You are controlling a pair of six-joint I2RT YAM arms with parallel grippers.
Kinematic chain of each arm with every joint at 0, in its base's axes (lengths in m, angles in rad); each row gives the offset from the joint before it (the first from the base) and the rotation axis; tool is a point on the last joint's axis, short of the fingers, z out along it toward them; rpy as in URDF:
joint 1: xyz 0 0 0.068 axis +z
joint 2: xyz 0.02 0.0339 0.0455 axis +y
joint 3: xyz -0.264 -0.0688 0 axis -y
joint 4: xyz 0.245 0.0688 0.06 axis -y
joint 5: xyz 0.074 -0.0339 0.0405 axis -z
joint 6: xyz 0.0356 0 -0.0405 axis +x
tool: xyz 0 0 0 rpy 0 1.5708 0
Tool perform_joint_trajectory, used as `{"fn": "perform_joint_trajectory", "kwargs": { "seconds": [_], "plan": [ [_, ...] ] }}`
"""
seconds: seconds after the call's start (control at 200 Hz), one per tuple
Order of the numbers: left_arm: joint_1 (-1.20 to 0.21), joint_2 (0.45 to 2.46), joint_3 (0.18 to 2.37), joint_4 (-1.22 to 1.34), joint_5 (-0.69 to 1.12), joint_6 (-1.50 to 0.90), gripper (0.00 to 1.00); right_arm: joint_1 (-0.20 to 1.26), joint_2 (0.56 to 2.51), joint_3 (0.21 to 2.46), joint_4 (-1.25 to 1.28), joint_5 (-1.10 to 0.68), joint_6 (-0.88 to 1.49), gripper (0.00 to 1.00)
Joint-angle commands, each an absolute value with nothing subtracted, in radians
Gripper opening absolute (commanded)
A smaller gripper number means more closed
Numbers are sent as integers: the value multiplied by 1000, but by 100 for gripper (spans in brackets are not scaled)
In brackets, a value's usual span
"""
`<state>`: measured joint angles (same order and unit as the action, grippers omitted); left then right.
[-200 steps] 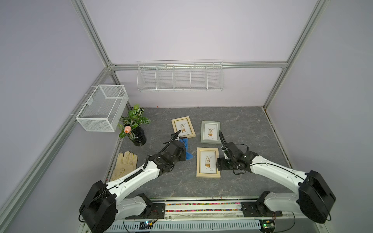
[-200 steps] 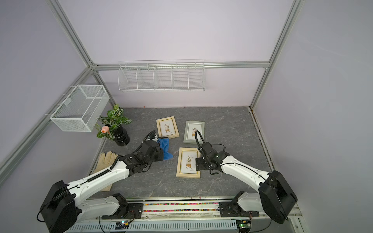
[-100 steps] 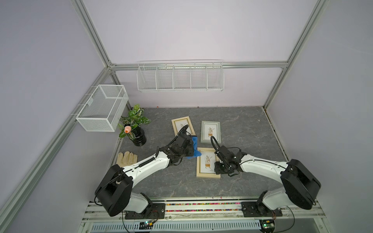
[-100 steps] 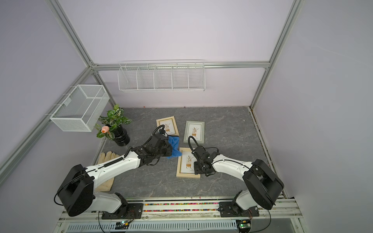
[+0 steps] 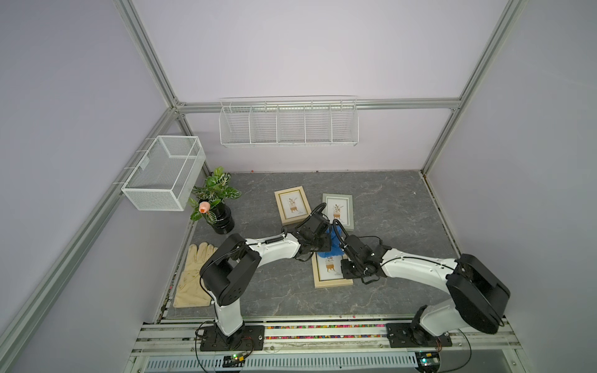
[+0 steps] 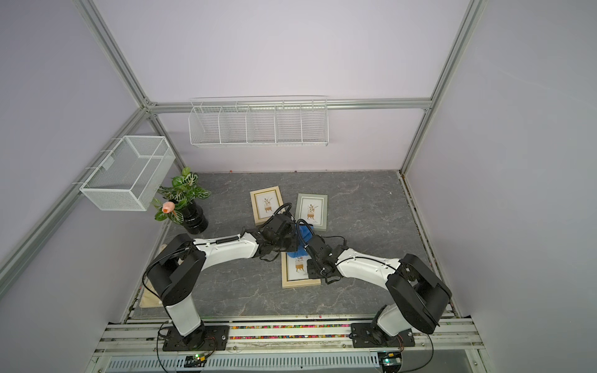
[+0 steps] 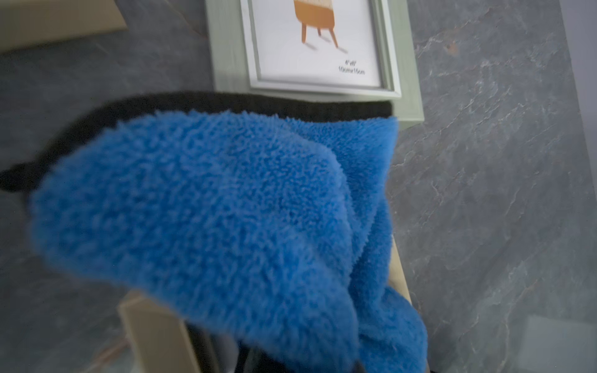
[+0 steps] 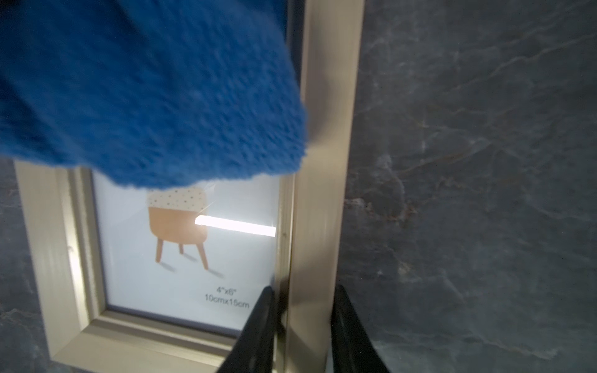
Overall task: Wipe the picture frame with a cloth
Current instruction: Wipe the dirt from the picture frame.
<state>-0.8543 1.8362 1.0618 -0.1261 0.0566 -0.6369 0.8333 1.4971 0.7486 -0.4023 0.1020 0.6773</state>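
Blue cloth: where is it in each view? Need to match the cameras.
Top view: cloth mid-table, over the beige frame's far end.
Top view: same place.
Left wrist: fills most of the picture, close up.
Right wrist: close to the camera, covering the frame's far half.
Shared landmark: the beige frame under it, in all four views.

The right tool [image 8: 304,292] grips the picture frame [image 8: 48,258], which the cloth [image 8: 145,90] partly covers.

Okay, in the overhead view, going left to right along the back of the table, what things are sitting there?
Potted plant → light wooden frame → grey-green frame.
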Motion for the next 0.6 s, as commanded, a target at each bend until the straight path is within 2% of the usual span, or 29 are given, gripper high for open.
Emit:
{"fn": "perform_joint_trajectory", "kwargs": {
  "seconds": [0.0, 0.225, 0.595],
  "plan": [
    [-852, 1855, 1033, -111, 61, -690, 0, 847, 1525, 762, -448, 153, 703, 21],
    [-753, 1762, 861, -133, -26, -668, 0, 842, 1521, 763, -508, 239, 734, 17],
    [-873, 1932, 1106, -114, 18, -734, 0, 884, 1569, 785, -448, 190, 745, 14]
  ]
}}
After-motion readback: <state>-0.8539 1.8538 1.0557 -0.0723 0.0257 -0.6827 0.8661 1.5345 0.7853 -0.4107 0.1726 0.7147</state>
